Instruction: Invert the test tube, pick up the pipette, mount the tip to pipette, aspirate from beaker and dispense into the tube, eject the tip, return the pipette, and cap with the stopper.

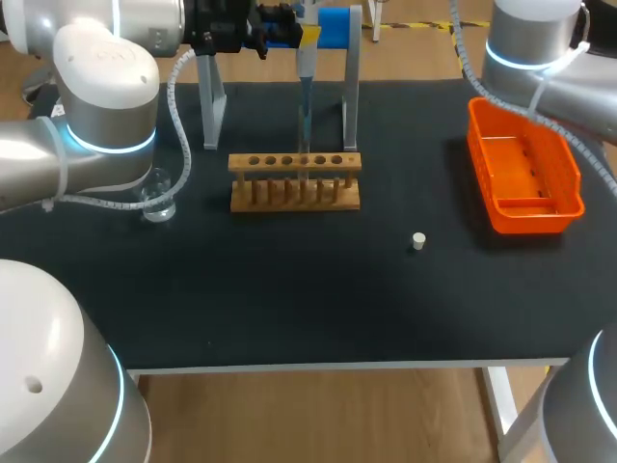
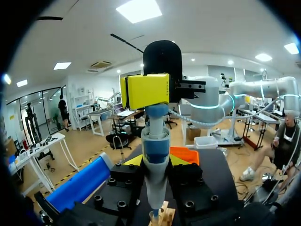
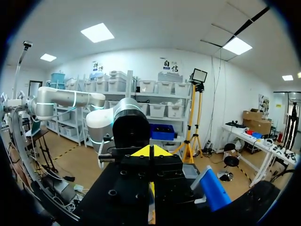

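My left gripper [image 1: 278, 29] is shut on the blue and yellow pipette [image 1: 306, 39] and holds it upright above the wooden tube rack [image 1: 295, 181]. The pipette's clear tip [image 1: 305, 116] points straight down at a clear test tube [image 1: 304, 174] standing in one of the rack's holes; how deep it reaches I cannot tell. In the left wrist view the pipette [image 2: 155, 155] fills the space between my left gripper's [image 2: 155, 162] fingers, the rack [image 2: 164, 215] right under it. The small white stopper [image 1: 418, 241] lies alone on the black mat. My right gripper [image 3: 150, 151] is shut on nothing.
A glass beaker [image 1: 157, 200] stands left of the rack, close to my left arm. The grey pipette stand with its blue bar [image 1: 335, 27] rises behind the rack. An orange bin [image 1: 525, 174] sits at the right under my right arm.
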Motion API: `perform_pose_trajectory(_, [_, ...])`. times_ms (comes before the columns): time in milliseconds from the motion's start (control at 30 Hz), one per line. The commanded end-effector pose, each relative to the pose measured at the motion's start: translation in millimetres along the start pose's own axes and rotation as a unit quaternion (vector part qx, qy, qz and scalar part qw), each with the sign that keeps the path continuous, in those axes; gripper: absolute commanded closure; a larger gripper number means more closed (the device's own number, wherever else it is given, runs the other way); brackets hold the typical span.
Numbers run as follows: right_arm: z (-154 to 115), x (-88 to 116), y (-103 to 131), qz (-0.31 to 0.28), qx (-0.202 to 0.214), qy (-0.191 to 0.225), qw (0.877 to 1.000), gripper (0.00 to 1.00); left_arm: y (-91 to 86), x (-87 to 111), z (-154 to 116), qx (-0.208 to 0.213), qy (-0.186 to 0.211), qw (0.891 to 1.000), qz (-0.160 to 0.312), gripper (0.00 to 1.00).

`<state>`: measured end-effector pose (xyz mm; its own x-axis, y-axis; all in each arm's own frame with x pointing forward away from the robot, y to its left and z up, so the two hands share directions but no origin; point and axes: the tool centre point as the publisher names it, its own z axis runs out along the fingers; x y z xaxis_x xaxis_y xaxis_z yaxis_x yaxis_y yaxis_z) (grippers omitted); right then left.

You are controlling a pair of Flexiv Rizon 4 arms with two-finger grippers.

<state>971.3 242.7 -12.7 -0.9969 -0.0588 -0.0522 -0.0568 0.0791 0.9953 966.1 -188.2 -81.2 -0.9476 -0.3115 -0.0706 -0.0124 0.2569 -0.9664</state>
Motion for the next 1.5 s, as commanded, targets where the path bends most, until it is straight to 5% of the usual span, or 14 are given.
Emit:
perform_pose_trajectory(33, [1.1,-0.9,-6.8,0.001,-0.002,0.002,1.000,1.00,-2.4,0.3,-0.8,0.002,-0.001,1.000,0.000,1.00])
perform_pose_trajectory(800, [2.8,2.8,-27.7,0.022,0.001,0.003,1.000,1.00,-2.4,0.3,-0.8,0.002,-0.001,1.000,0.000,1.00])
perform_pose_trajectory(1067, [-4.7,5.6,2.9,-0.012,-0.009,0.002,1.000,1.00,-2.4,0.3,-0.8,0.002,-0.001,1.000,0.000,1.00])
perform_pose_trajectory(1100, [-7.0,7.3,7.0,-0.016,-0.009,-0.002,1.000,0.67,-2.4,0.3,-0.8,0.002,-0.001,1.000,0.000,1.00])
perform_pose_trajectory(1133, [-9.6,9.6,10.0,-0.019,-0.009,-0.002,1.000,0.07,-2.4,0.3,-0.8,0.002,-0.001,1.000,0.000,1.00])
perform_pose_trajectory(1167, [-12.4,11.9,12.6,-0.023,-0.008,-0.002,1.000,0.00,-2.4,0.3,-0.8,0.002,-0.001,1.000,0.000,1.00])
perform_pose_trajectory(1500, [-53.4,34.3,15.3,-0.046,0.017,-0.009,0.999,0.00,-2.4,0.3,-0.8,0.002,-0.001,1.000,0.000,1.00])
